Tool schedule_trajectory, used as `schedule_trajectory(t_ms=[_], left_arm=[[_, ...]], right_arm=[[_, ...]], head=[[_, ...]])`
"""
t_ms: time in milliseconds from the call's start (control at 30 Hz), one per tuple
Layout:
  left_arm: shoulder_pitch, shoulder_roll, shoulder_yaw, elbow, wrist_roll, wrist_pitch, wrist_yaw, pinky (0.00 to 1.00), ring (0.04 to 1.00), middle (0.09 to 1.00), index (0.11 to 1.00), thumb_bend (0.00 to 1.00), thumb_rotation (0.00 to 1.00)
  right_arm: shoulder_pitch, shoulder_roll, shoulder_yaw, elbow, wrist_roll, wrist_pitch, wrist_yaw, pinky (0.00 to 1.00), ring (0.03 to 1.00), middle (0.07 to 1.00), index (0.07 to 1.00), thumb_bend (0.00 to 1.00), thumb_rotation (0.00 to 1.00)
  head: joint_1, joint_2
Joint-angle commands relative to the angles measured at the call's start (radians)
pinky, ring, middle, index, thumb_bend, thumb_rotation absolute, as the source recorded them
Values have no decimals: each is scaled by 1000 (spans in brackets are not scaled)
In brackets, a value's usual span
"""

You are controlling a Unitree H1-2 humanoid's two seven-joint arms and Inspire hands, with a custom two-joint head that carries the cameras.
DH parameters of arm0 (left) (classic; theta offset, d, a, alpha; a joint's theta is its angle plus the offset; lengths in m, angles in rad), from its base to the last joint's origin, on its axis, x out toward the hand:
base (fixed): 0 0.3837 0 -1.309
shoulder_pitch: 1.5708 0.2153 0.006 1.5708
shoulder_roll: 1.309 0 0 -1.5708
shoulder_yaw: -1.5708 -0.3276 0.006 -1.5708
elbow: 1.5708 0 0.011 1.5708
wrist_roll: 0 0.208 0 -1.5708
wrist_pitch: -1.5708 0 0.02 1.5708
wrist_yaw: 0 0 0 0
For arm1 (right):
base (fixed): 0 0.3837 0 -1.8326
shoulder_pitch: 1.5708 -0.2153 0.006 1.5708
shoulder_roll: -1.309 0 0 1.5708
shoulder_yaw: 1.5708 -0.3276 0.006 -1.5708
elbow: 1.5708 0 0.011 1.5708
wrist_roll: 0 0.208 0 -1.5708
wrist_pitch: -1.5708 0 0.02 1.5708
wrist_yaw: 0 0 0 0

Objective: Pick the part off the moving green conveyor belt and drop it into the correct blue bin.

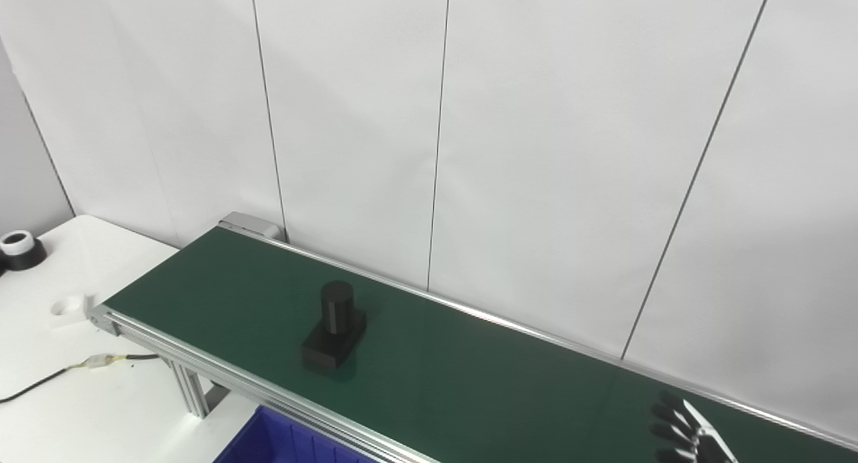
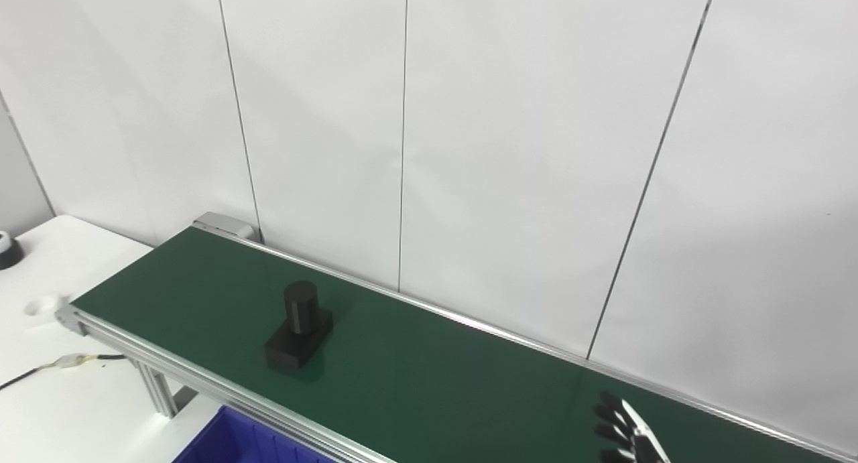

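A black part [image 1: 334, 336], a rectangular base with an upright cylinder on it, stands on the green conveyor belt [image 1: 436, 376] toward its left end; it also shows in the right eye view [image 2: 298, 336]. My right hand [image 1: 687, 433] shows only its dark fingertips at the bottom right, over the belt and far to the right of the part; the fingers are spread apart and hold nothing. It also shows in the right eye view [image 2: 627, 433]. My left hand is out of view. A blue bin [image 1: 281, 443] sits below the belt's near rail.
A white table [image 1: 67, 376] lies left of the belt with a black cable [image 1: 40, 382], a small white block [image 1: 70, 309] and a black-and-white ring [image 1: 20, 248]. A white panelled wall [image 1: 536, 148] stands behind the belt.
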Motion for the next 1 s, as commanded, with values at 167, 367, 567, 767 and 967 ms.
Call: schedule_trajectory(t_ms=[167, 367, 567, 767, 967], left_arm=[[1, -6, -8, -41, -9, -39, -6, 683, 736, 779, 829, 968, 461], [4, -7, -7, -44, -12, -40, -8, 690, 739, 781, 832, 981, 461], [7, -7, -9, -46, -13, -40, -11, 691, 737, 780, 840, 982, 461], [11, -3, -17, -55, -4, -39, -6, 699, 736, 779, 845, 985, 470], [15, -7, -22, -60, -1, -39, 3, 698, 739, 771, 844, 981, 470]], right_arm=[[-105, 8, 19, 24, 7, 31, 22, 709, 815, 857, 894, 519, 375], [-144, 15, 45, 51, -4, 40, 34, 716, 814, 853, 893, 520, 330], [-176, 34, 58, 117, 12, 30, 39, 745, 825, 861, 894, 545, 304], [-230, 59, 66, 236, 18, 10, 36, 752, 829, 869, 902, 551, 292], [-271, 83, 74, 347, 12, -32, 22, 749, 830, 865, 900, 562, 314]], head=[[-9, 12], [-16, 15], [-16, 15], [-39, 22], [-39, 27]])
